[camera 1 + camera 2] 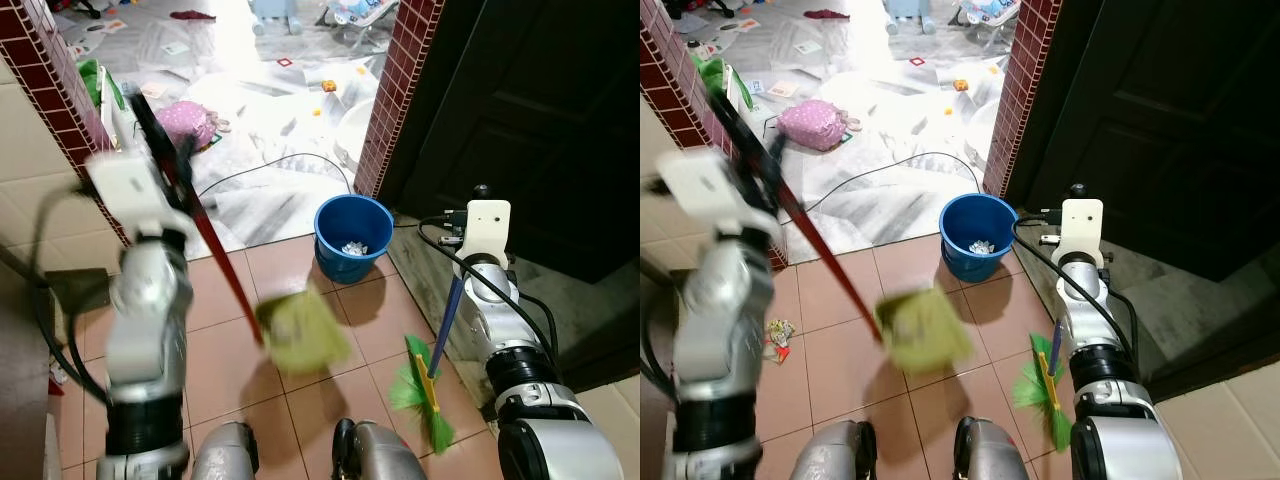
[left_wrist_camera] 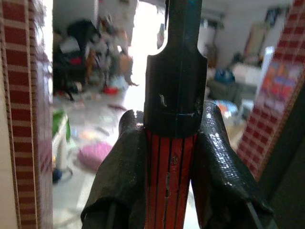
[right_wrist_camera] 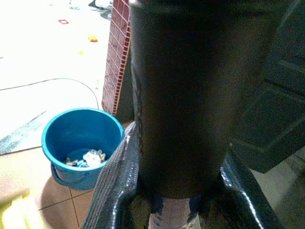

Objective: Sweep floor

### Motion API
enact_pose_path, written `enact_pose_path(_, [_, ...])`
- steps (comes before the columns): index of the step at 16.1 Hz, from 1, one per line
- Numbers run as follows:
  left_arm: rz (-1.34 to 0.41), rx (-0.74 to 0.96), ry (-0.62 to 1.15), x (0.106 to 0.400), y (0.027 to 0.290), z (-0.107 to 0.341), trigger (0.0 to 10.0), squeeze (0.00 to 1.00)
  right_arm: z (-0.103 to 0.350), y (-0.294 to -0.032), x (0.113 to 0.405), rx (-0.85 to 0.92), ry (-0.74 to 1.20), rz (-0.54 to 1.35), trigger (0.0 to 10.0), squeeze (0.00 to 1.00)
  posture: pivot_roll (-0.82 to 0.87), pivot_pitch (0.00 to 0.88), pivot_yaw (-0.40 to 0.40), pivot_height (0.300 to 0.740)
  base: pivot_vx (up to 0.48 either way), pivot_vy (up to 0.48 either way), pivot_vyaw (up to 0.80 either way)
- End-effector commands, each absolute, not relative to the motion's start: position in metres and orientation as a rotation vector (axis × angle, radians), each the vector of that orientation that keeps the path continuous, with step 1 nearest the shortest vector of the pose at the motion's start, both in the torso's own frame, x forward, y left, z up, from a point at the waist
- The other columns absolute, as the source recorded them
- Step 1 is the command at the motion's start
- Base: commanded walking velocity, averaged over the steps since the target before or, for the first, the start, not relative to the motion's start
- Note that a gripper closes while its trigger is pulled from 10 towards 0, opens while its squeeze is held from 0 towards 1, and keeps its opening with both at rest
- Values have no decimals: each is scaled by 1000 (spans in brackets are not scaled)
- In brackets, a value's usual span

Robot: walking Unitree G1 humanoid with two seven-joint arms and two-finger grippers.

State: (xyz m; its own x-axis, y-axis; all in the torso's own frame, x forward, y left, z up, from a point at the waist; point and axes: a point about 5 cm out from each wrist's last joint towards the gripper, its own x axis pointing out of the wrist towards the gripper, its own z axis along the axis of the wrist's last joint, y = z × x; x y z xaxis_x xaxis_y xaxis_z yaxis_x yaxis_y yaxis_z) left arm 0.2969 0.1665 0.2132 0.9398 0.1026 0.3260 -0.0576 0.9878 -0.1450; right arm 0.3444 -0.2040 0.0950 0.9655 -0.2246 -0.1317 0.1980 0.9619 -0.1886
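Bare tiled floor [image 1: 300, 400] lies open between the arms — the blue bucket [image 1: 352, 238] stands ahead. Brick pillars [image 1: 400, 90] flank the doorway; a cable [image 1: 270, 165] crosses beyond.

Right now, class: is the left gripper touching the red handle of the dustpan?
Touching. In the left wrist view, both black fingers press against the sides of the red handle, with no gap showing.

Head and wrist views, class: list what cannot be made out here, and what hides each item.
- Yellow-green dustpan on red handle: blurred by motion, shape unclear.
- Scraps inside the round blue plastic bucket: too small to identify.
- Left gripper: arm blurred in eye views.
- Green-bristled broom: its dark handle top blocks most of the right wrist view, right gripper around it.
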Motion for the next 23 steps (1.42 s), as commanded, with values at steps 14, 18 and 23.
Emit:
enact_pose_path(14, [38, -211, -551, 300, 156, 273, 10000, 0, 95, -203, 348, -177, 166, -210, 10000, 0, -23, 114, -48, 740, 265, 0, -180])
enact_pose_path(18, [52, -231, -587, 301, 159, 286, 10000, 0, 94, -203, 348, -176, 166, -207, 10000, 0, -24, 113, -46, 740, 480, 0, 0])
enact_pose_path(23, [35, -214, -613, 301, 155, 293, 10000, 0, 93, -200, 348, -172, 167, -198, 10000, 0, -20, 113, -47, 740, 480, 0, 0])
